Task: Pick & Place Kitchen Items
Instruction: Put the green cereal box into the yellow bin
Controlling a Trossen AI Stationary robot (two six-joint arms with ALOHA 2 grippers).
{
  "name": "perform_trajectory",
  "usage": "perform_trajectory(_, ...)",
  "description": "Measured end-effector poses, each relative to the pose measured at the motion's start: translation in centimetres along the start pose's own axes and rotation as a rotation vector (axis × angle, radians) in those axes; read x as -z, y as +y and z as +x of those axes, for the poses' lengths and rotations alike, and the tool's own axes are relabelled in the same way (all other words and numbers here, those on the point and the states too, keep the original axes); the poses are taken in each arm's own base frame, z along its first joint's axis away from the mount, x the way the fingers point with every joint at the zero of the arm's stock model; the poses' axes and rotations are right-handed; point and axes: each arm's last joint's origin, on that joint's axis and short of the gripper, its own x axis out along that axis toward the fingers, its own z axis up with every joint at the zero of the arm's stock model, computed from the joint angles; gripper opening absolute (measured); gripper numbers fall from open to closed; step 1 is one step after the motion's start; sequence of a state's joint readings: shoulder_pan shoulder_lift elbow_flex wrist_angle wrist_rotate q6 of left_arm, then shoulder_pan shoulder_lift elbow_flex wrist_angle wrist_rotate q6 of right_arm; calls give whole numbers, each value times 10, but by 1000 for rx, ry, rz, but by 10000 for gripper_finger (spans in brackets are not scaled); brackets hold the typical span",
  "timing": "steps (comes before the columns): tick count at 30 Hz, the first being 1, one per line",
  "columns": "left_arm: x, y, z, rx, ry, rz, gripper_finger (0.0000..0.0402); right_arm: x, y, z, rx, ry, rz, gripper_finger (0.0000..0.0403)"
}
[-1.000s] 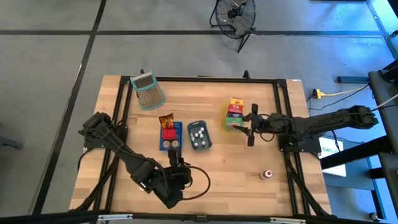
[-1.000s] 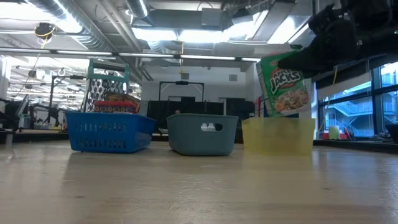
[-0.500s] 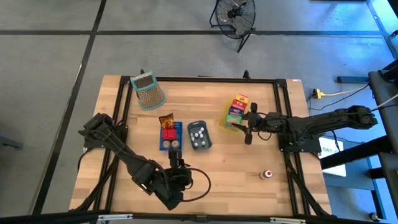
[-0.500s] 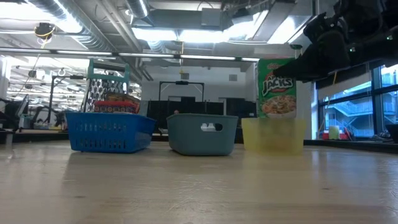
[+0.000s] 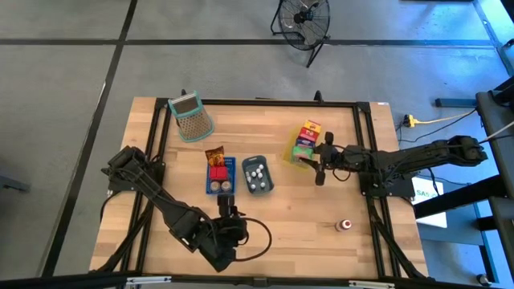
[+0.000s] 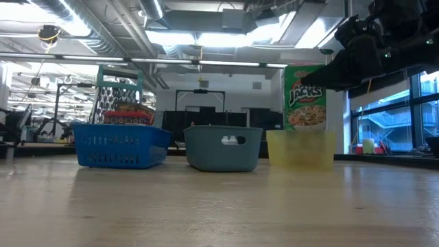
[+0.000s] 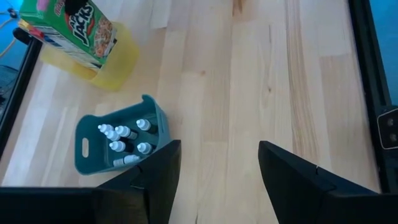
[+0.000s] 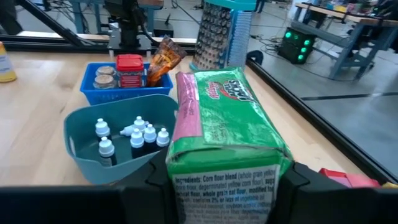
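Already most kitchen items look sorted: red tin (image 5: 217, 171) and brown packet (image 5: 214, 154) in the blue tray (image 5: 207, 183), white bottles (image 5: 255, 172) in the grey-blue tray (image 5: 268, 178). Left gripper (image 7: 217, 165) waits open and empty near the front edge. Right gripper (image 5: 320, 166) clamps the green carton (image 8: 222, 118) upright in the yellow tray (image 6: 302, 151), unreleased. A small jar (image 5: 345, 225) stands loose on the wooden table (image 5: 305, 217); a fan (image 5: 303, 16) stands beyond.

Counted on the table
Three trays (image 5: 259, 186), seven white-capped bottles (image 7: 122, 140), one green carton (image 8: 225, 118), one red tin (image 8: 129, 70), one grater (image 5: 191, 116).
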State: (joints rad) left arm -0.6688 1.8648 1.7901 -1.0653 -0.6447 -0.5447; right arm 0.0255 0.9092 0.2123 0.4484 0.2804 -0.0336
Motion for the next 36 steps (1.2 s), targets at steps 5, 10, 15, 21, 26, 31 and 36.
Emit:
perform_trajectory(5, 1, -2, -1, 4, -2, 4, 210, 0, 3, -1, 43, -1, -7, 151)
perform_trajectory(10, 2, -3, -3, 7, -3, 1, 208, 0, 8, -3, 63, -4, -16, 151)
perform_trajectory(15, 2, -3, -3, -1, -10, 1, 208, -1, 13, -6, 86, -8, -24, 151)
perform_trajectory(21, 2, -4, -4, -5, -13, 1, 208, 2, 13, -7, 192, 16, -39, 151)
perform_trajectory(26, 3, -5, -4, -23, -27, 6, 207, 8, 13, -8, 195, 71, -3, 151)
perform_trajectory(31, 5, -10, 0, -31, -16, 21, 207, 13, 13, -8, 198, 107, 26, 151)
perform_trajectory(36, 7, -14, 6, -33, -2, 28, 209, 13, 13, -8, 175, 109, 65, 166)
